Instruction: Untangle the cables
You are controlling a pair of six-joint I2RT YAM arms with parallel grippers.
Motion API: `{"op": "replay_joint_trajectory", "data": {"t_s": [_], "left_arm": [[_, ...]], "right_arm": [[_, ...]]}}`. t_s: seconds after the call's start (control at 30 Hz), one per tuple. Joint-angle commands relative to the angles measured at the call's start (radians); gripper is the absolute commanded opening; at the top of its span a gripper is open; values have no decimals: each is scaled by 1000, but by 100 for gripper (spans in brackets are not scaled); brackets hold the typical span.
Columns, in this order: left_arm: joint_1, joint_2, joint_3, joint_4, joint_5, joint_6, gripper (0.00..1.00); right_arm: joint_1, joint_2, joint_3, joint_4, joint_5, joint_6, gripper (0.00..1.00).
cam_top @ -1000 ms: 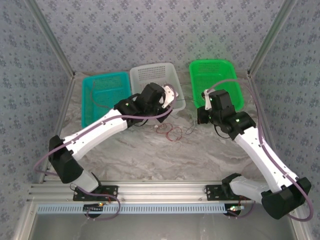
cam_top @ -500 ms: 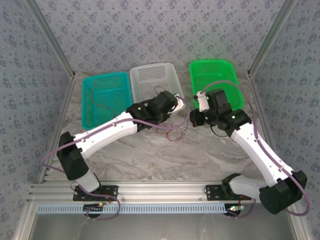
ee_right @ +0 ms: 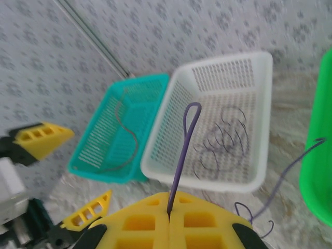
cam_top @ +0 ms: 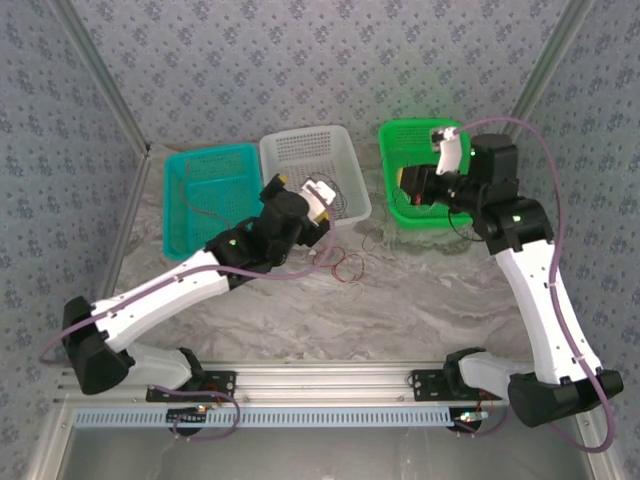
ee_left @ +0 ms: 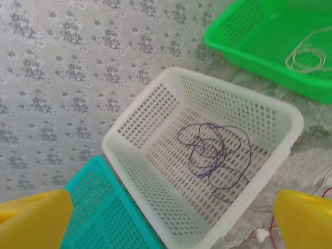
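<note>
The left end effector (ee_left: pixel 168 220) hangs over the near side of the white basket (ee_left: pixel 150 119), and its yellow fingers are spread wide with nothing between them. Inside this basket a dark purple cable (ee_left: pixel 212 153) lies in loose loops on the bottom.

The right end effector (ee_right: pixel 168 210) is above the near left corner of the green basket (ee_left: pixel 249 52). Its pads are pressed together and pinch a thin purple cable (ee_right: pixel 181 155), which stands up from them in a narrow loop. A whitish cable (ee_left: pixel 306 54) rests coiled in the green basket.

The teal basket (ee_left: pixel 109 207) stands just beside the white one, on its left, and one thin dark cable (ee_right: pixel 124 129) curves along its bottom.

On the desk (cam_top: pixel 400 300), in front of the white basket and close to the left arm, a red cable (cam_top: pixel 347 266) lies curled. A small dark tangle (cam_top: pixel 375 238) sits near it, in front of the gap between the white and green baskets.
</note>
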Motion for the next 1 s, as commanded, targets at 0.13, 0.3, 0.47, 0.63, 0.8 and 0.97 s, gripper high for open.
{"op": "replay_joint_trajectory", "data": {"t_s": [0.13,0.3,0.47,0.63,0.8,0.97], "left_arm": [[37,-35,-90,98,244,-139,99],[37,32,-115,153,432,-156,99],[37,62,-206,313,567,-201,98],[35,134,-238,430,647,-244,97],[33,260,-231,529,662,-274,93],[31,396,-165,511,629,-267,89]], "right_arm": [[-14,11,106,88,-112,131,0],[-12,22,141,113,-103,188,0],[-16,16,157,145,-79,227,0],[-14,30,199,170,-82,272,0],[-14,24,196,196,-62,305,0],[-14,20,218,208,-62,323,0]]}}
